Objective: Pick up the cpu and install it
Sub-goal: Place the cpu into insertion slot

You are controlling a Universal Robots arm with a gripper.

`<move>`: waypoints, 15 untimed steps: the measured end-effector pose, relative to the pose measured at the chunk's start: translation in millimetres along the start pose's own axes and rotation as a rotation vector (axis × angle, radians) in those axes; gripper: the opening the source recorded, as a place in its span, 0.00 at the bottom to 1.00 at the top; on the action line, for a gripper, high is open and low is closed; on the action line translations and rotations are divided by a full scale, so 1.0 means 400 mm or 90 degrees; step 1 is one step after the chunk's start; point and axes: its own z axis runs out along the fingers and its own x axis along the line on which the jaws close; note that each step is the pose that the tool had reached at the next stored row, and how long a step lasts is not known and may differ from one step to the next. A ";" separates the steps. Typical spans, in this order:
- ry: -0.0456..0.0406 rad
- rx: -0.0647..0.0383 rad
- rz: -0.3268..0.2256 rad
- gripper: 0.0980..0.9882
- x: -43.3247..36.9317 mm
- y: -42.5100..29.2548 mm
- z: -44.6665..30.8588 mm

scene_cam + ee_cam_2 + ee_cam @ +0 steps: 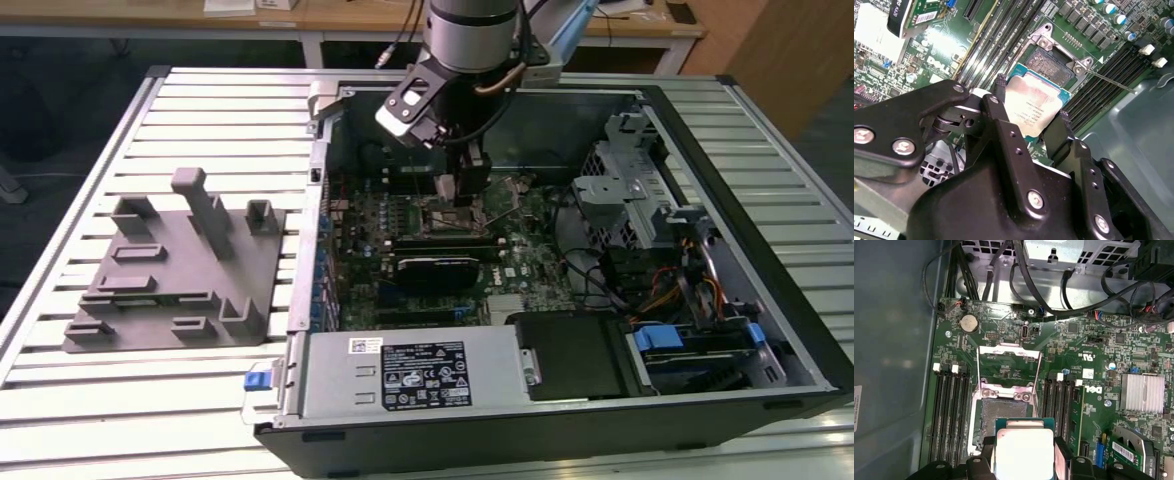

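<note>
The cpu point(1034, 107) is a small square chip with a pale silver top and green edge, and my gripper point(1031, 102) is shut on it, one black finger point(999, 85) on each of two opposite sides. In the first wrist view the cpu point(1024, 452) hangs just above the motherboard, partly over the open socket point(1004, 412), whose metal load plate point(1009, 365) is flipped up. In the exterior view my gripper point(461, 190) reaches down into the open computer case point(801, 330) over the socket area point(454, 215).
A grey plastic fixture point(167, 265) lies on the slatted table at the exterior view's left. Inside the case are memory slots point(951, 410), a black block point(434, 268), the power supply point(414, 375), a drive cage point(627, 170) and cables point(1054, 295).
</note>
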 end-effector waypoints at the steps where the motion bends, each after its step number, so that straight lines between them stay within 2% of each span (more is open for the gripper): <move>1: -0.0001 0.000 0.000 0.50 0.000 0.000 0.001; 15: -0.0032 0.000 0.000 0.50 0.000 -0.001 0.017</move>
